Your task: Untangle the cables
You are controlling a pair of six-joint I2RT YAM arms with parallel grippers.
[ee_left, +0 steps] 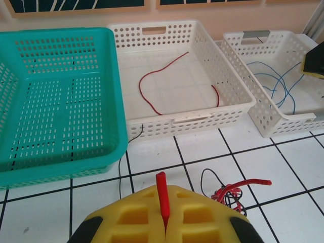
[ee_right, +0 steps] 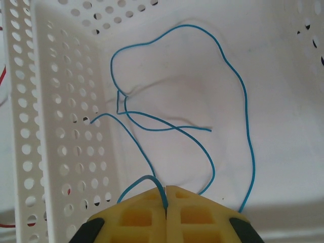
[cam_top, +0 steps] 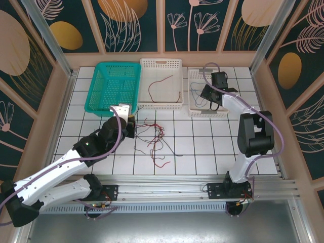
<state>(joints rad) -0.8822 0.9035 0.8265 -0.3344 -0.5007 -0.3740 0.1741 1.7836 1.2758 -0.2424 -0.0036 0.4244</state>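
Observation:
A tangle of red and black cables (cam_top: 156,135) lies on the tiles in the middle; part of the tangle (ee_left: 230,195) shows to the right of my left fingers. My left gripper (ee_left: 164,215) is shut on a red cable end (ee_left: 161,195) that sticks up between its yellow pads; the left gripper (cam_top: 129,121) sits just left of the tangle. One red cable (ee_left: 152,83) lies in the middle white basket (ee_left: 230,76). My right gripper (ee_right: 166,200) is shut on a blue cable (ee_right: 238,91) inside the right white basket (cam_top: 194,112); the right gripper (cam_top: 208,96) hovers there.
A teal basket (cam_top: 98,91) stands empty at the back left, beside the middle white basket (cam_top: 147,63). A thin black cable (ee_left: 121,162) runs past the teal basket's corner. Wooden walls enclose the tiled table.

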